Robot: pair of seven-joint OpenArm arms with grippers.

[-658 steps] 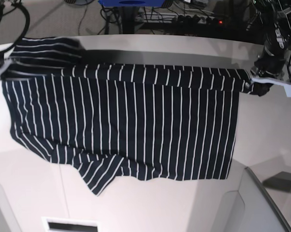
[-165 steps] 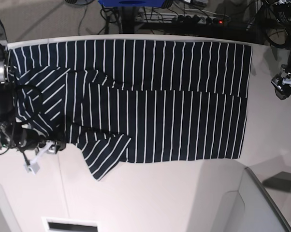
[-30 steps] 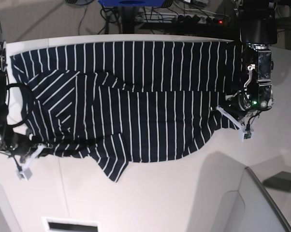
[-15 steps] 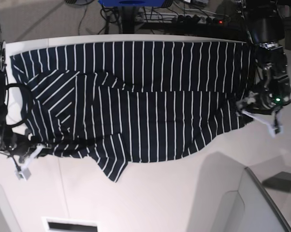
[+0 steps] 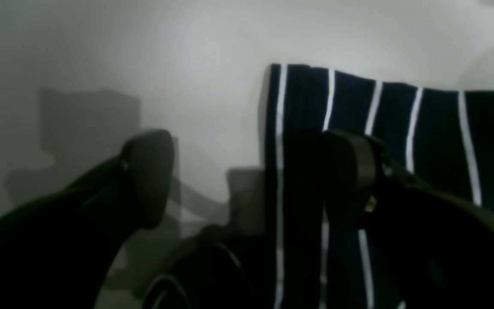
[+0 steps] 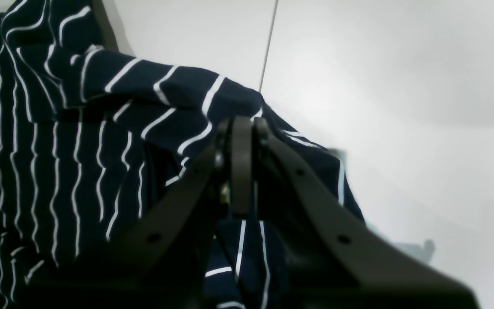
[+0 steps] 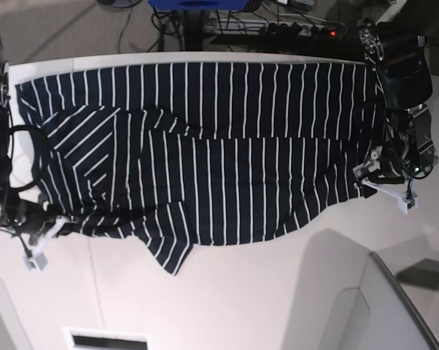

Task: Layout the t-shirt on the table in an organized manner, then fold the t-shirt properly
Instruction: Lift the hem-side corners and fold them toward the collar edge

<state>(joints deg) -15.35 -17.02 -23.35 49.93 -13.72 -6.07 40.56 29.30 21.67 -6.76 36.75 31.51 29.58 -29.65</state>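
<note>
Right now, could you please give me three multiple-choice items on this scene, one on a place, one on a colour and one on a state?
1. Where does the t-shirt lie?
A. spread on the table
B. hanging off a chair
C. on the floor

2. What colour are its stripes?
A. red
B. white
C. yellow

3. How is the right pincer?
A. open above bare table
B. out of view
C. shut on the t-shirt

Answers:
1. A, the base view shows it spread over the off-white tabletop.
2. B, thin white lines cross the dark navy cloth.
3. C, the right wrist view shows its jaws pressed together with striped cloth bunched around them.
</note>
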